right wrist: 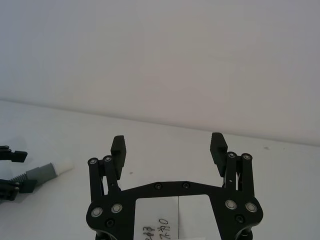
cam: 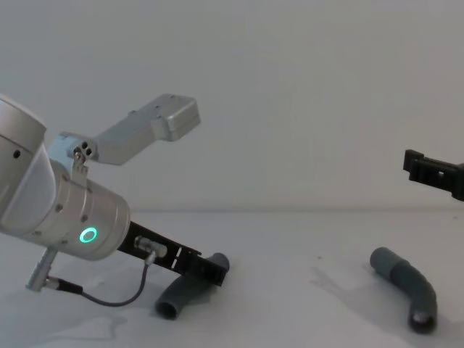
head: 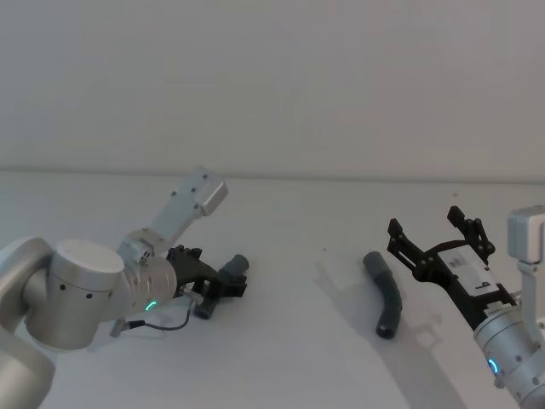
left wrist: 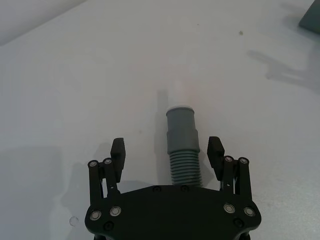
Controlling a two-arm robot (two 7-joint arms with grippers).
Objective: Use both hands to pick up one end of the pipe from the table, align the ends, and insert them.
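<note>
Your left black two-finger gripper (left wrist: 167, 150) tilts low over the plain white table (head: 306, 213), jaws spread astride one dark-grey bent plastic pipe piece (left wrist: 182, 145). Its wrist view shows gaps either side, which the head view hides. Second grey piece (head: 387, 302) lies rightward on that table. Right gripper (head: 430, 226) hovers above the table, jaws wide.
</note>
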